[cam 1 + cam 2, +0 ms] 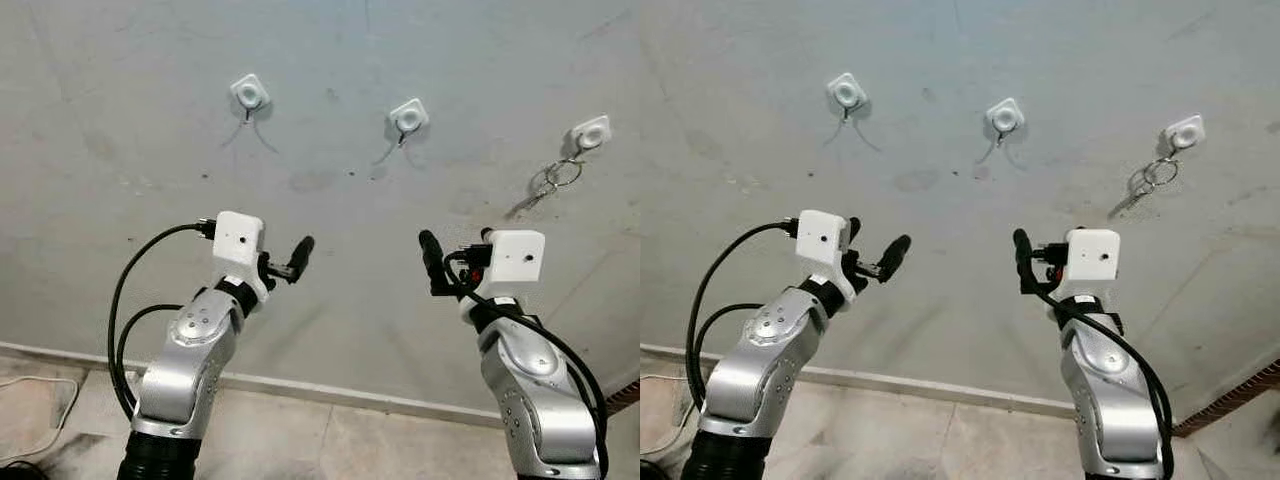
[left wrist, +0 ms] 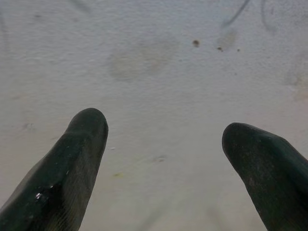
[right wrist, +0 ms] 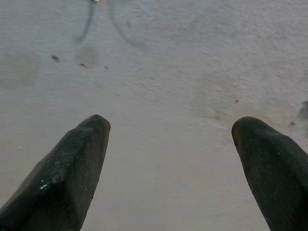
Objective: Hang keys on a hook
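Fingers came first, nearest you: the left gripper [image 1: 281,262] had its two black fingers [image 2: 72,163] spread wide with nothing between them, and the right gripper [image 1: 1025,262] stood the same, parted and empty, its fingertips [image 3: 72,168] framing only bare stained wall [image 1: 330,300]. Both were raised level with each other and aimed at that wall, short of touching it.

Beyond the jaws and above them ran a row of three white hooks. The left hook [image 1: 249,94] sat up and slightly inboard of your left gripper and carried nothing. The middle hook [image 1: 409,117] sat above the gap between the two grippers, a little nearer the right one, also bare.

The relation you needed lay furthest out: the keys [image 1: 545,186] were already on the right hook [image 1: 590,133], up and outboard of your right gripper. Their ring hung just under the hook, and the long axis slanted down from it toward the right gripper's side, flat against the wall. Your right arm was clearly the nearer one; the left was well apart from them.

Judging from that, the hanging looked done, and any further move you made toward the keys would have belonged to the right gripper, reaching up and outward.
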